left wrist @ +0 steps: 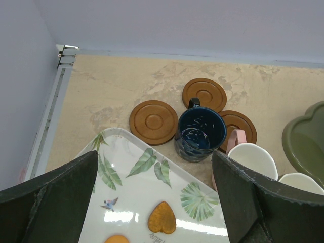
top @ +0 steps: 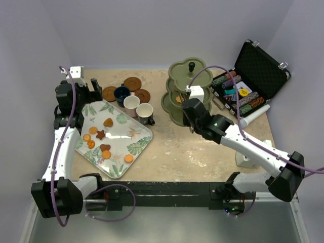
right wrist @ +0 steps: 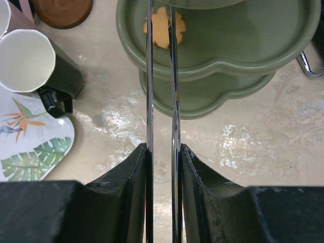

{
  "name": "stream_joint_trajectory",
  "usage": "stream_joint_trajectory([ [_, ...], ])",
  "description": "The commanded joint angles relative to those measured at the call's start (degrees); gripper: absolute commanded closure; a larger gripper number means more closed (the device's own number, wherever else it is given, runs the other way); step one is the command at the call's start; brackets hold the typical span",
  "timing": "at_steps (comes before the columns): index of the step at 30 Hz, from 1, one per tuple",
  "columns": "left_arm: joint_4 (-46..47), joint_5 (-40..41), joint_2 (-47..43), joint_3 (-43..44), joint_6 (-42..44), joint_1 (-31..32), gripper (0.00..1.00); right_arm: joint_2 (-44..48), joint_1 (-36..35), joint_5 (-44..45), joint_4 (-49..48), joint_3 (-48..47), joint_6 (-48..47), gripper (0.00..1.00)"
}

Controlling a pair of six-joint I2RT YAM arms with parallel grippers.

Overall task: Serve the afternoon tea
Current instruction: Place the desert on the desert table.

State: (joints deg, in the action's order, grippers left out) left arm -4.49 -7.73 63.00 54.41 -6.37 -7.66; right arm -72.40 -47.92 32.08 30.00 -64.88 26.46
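The olive-green three-tier stand (top: 174, 104) stands mid-table. An orange biscuit (right wrist: 161, 28) lies on one of its tiers (right wrist: 243, 50). My right gripper (right wrist: 163, 149) is shut on metal tongs (right wrist: 173, 101), whose two thin blades reach out over that biscuit. Several orange and brown biscuits (top: 108, 122) lie on the leaf-patterned tray (top: 136, 144). Behind it stand a navy cup (left wrist: 201, 132), a pinkish-white cup (left wrist: 251, 159) and a cream cup (top: 145, 112), among three brown saucers (left wrist: 153, 122). Above the tray's far corner my left gripper (left wrist: 154, 197) hangs open and empty.
An open black case of poker chips (top: 253, 81) sits at the back right, close to the stand. The cream cup with its dark handle (right wrist: 25, 61) stands left of the tongs, next to the tray corner (right wrist: 30, 152). Walls close the table at the back and sides.
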Motion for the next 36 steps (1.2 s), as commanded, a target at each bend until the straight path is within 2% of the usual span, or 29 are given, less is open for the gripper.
stream_joint_trajectory([
  [1, 1.1, -0.5, -0.2, -0.2, 0.5, 0.5, 0.02, 3.4, 1.0, 1.9, 1.2, 0.1, 1.2, 0.75],
  [17, 1.2, -0.8, -0.4, -0.1, 0.4, 0.8, 0.01, 5.0, 2.3, 2.8, 3.7, -0.5, 2.4, 0.73],
  [29, 1.2, -0.9, -0.5, -0.1, 0.3, 1.1, 0.02, 2.4, 3.2, 3.9, 4.9, -0.9, 3.2, 0.7],
  [36, 1.2, -0.9, -0.5, -0.1, 0.3, 1.0, 0.01, 2.6, 3.2, 4.6, 5.2, -0.9, 3.6, 0.62],
])
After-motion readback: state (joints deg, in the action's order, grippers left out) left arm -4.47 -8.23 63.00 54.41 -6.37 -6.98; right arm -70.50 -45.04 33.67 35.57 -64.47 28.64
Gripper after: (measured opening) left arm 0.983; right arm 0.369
